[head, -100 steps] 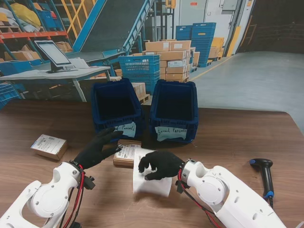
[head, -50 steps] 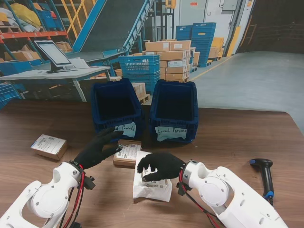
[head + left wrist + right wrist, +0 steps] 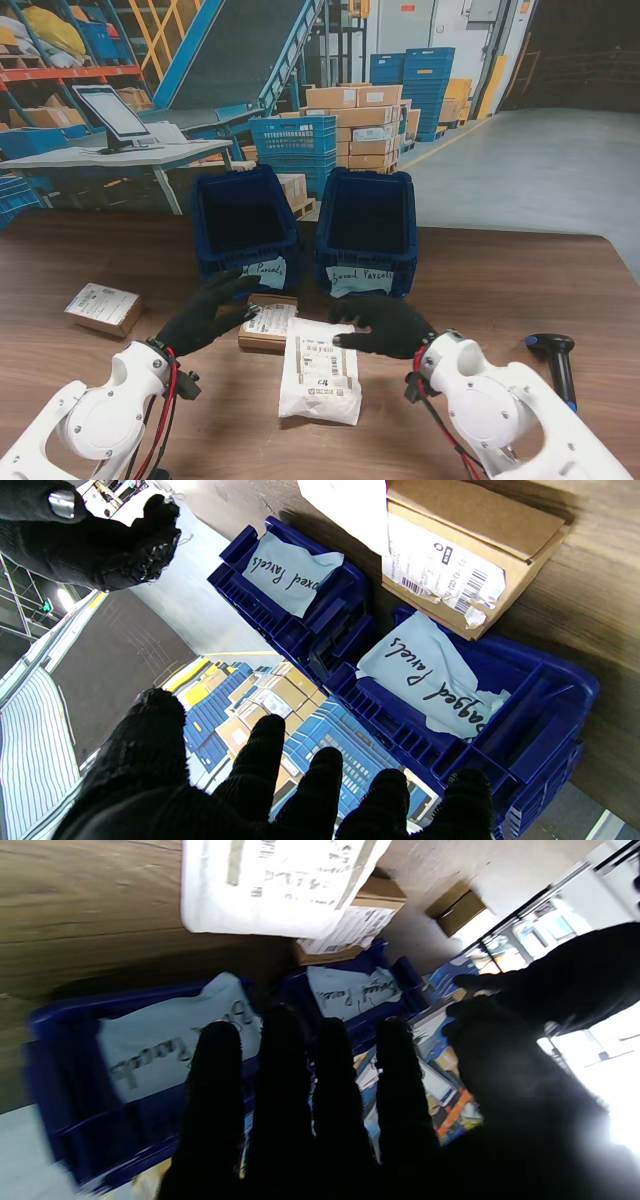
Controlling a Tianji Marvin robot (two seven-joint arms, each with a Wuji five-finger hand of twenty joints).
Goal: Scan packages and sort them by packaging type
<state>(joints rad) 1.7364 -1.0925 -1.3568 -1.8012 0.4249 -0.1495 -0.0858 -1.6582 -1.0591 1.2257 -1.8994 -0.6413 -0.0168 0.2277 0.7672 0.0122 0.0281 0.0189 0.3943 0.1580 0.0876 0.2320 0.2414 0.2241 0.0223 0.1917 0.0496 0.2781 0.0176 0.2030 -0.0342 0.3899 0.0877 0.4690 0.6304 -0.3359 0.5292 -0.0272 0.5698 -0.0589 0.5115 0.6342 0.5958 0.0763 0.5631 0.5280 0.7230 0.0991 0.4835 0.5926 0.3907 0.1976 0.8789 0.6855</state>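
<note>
Bagged parcel (image 3: 320, 378) lying label-up now, freed for scanning

Right hand (image 3: 385, 325) is pulling off to the right, fingers spread and holding nothing; a second ago it was pressing on the white bag, blank side up. Left hand (image 3: 205, 312) is hovering open by the cardboard box (image 3: 268, 326), which the bag's far edge overlaps. Scanner (image 3: 558, 365) is lying well apart near the tabletop's (image 3: 520, 285) right edge, with bare wood between. Both blue bins (image 3: 368, 235) are standing just beyond the parcels, crowding any forward reach; a second box (image 3: 104, 307) is sitting far left.
</note>
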